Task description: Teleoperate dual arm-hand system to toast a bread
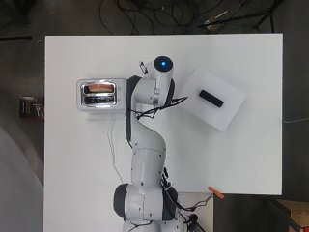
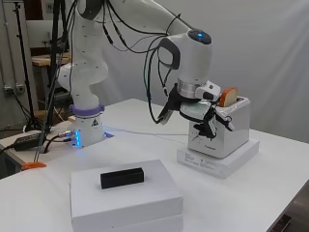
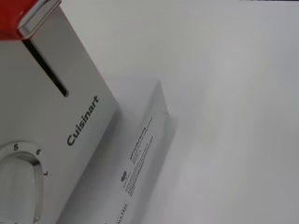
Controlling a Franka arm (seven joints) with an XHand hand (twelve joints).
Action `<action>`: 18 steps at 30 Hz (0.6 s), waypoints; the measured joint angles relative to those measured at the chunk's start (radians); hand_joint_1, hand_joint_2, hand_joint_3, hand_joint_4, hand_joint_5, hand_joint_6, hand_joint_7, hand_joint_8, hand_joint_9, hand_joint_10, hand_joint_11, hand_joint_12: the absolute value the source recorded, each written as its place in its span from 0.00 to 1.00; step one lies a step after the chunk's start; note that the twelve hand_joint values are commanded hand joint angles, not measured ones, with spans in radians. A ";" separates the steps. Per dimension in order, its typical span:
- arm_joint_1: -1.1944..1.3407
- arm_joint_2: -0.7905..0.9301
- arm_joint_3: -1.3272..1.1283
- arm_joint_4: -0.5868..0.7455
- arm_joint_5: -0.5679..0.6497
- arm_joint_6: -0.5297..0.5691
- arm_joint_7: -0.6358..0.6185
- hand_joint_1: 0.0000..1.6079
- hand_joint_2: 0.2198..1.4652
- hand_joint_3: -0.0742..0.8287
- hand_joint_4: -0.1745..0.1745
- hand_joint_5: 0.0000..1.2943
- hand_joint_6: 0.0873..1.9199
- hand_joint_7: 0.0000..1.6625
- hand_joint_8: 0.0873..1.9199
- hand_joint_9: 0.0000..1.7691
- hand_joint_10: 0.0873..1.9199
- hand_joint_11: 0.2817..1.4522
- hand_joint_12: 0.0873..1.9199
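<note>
A white toaster (image 1: 99, 94) (image 2: 227, 130) stands on a flat white box (image 2: 217, 162) at the table's left in the overhead view. A slice of bread (image 1: 100, 87) (image 2: 228, 96) sticks up out of its far slot. My hand (image 2: 210, 121) hangs in front of the toaster's control face. Its black fingers (image 2: 213, 126) are loosely spread, point down and hold nothing. From overhead the arm hides the hand. The wrist view shows that face close up, with the dark lever slot (image 3: 46, 70), a dial (image 3: 18, 182) and the box's edge (image 3: 145, 154).
A second white box (image 1: 227, 111) (image 2: 145, 203) lies at the right with a black block (image 1: 211, 98) (image 2: 122, 178) on top. The toaster's cable (image 1: 113, 150) runs toward the arm's base. An orange clamp (image 1: 216, 192) (image 2: 31, 165) sits at the table's near edge.
</note>
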 joint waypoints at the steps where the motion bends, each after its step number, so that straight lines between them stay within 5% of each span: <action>1: -0.001 -0.004 -0.001 -0.013 0.000 0.003 0.002 0.06 0.71 0.09 0.15 0.40 0.00 0.78 1.00 0.84 1.00 0.63 1.00; 6: -0.010 0.019 0.001 -0.013 0.010 -0.006 0.007 0.06 0.73 0.08 0.29 0.48 0.00 0.78 1.00 0.84 1.00 0.63 1.00; 15: -0.027 0.044 0.003 -0.055 0.050 0.016 -0.021 0.09 0.73 0.08 0.22 0.42 0.00 0.71 1.00 0.76 1.00 0.51 0.99; 18: -0.029 0.047 0.007 -0.065 0.062 0.023 -0.037 0.10 0.72 0.08 0.21 0.38 0.00 0.62 1.00 0.67 0.99 0.38 0.92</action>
